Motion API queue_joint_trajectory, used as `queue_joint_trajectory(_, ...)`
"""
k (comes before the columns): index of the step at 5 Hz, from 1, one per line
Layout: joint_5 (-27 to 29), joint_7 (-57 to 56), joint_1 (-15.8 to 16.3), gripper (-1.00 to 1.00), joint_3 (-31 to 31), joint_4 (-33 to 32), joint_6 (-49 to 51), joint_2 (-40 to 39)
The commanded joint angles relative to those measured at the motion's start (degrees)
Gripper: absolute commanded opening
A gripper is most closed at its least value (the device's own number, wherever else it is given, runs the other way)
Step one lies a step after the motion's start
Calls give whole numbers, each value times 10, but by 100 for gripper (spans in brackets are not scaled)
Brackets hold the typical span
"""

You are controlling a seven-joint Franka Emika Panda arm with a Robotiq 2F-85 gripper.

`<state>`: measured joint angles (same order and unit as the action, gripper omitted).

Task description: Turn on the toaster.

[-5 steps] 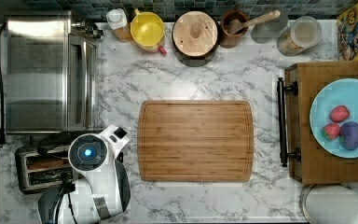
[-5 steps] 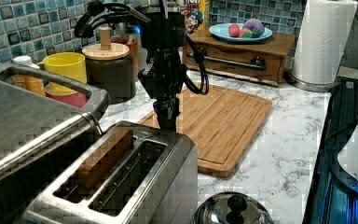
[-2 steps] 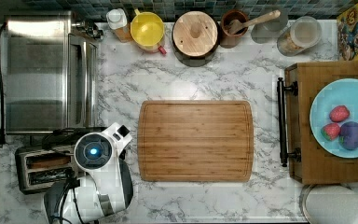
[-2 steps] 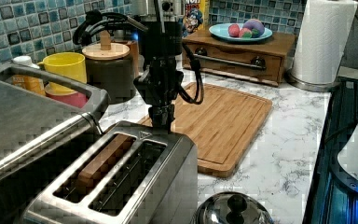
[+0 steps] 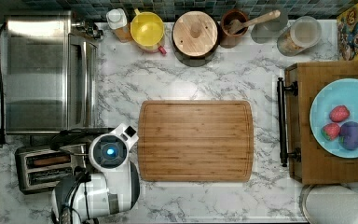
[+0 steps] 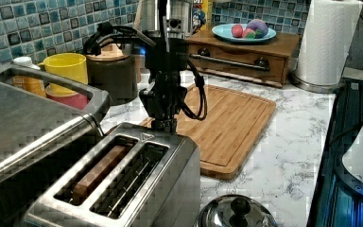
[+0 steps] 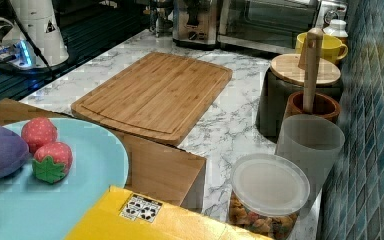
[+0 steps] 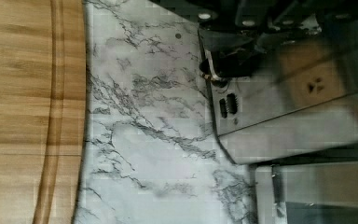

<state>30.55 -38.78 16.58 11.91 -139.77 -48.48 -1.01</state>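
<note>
On the marbled surface [image 5: 191, 84], at the top view's lower left, the toaster [image 6: 123, 184] is shown with its bread sunk lower than before, the gripper [image 6: 163, 124] having descended at its lever end, suggesting the lever is pressed; the fingers are nearly closed.

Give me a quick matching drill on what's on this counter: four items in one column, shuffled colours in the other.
Items:
1. toaster
2. cutting board
3. plate
4. mug

Colours:
A. yellow
B. shiny steel
C. light blue
D. brown wood

Pairs: 1-B, 2-D, 3-C, 4-A
</note>
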Motion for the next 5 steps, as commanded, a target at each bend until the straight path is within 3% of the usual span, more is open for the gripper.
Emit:
queue_joint_trajectory(1, 87, -156, -11, -100, 46, -134, -74, -101)
queue_joint_trajectory(2, 79, -154, 4, -100, 38, -131, -56, -90)
queue_joint_trajectory(5, 80, -154, 6, -100, 36, -131, -55, -90)
